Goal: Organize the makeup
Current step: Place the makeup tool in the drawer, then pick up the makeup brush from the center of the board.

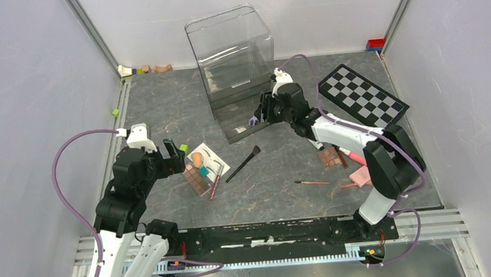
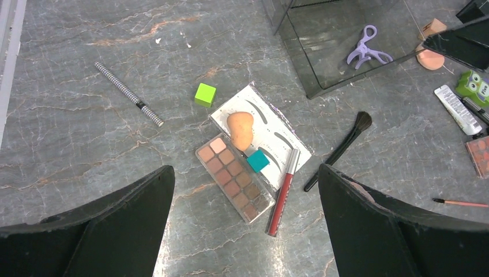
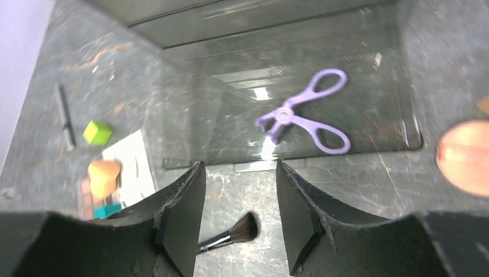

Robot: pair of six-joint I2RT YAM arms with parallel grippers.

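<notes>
The lilac plastic scissors (image 3: 305, 118) lie flat on the floor of the shallow clear tray (image 3: 369, 153), at the foot of the tall clear acrylic box (image 1: 232, 47); I judge them light, stiff and a little slick, best pinched across the pivot where the arms cross, not by a loop. My right gripper (image 3: 239, 166) hangs just outside the tray's near wall, its fingers parted with nothing between them; the fluffy black-handled brush (image 3: 230, 235) lies on the grey marbled table (image 2: 86, 173) beneath, a thin rigid stick to take mid-handle, clear of the bristles.

Farther off, my left gripper (image 2: 246, 170) hovers with its fingers spread fully wide and empty above a small heap; the peach teardrop sponge (image 2: 240, 128) rests on the white eyebrow card (image 2: 259, 112), and it looks soft and springy, so a gentle squeeze across its waist should do; the brown eyeshadow palette (image 2: 233, 179) touches the card's edge, flat and hard, probably brittle inside, best gripped across its short width; the card itself seems thin and floppy, awkward to lift off the table; a small teal cube (image 2: 258, 161) sits on the heap.
</notes>
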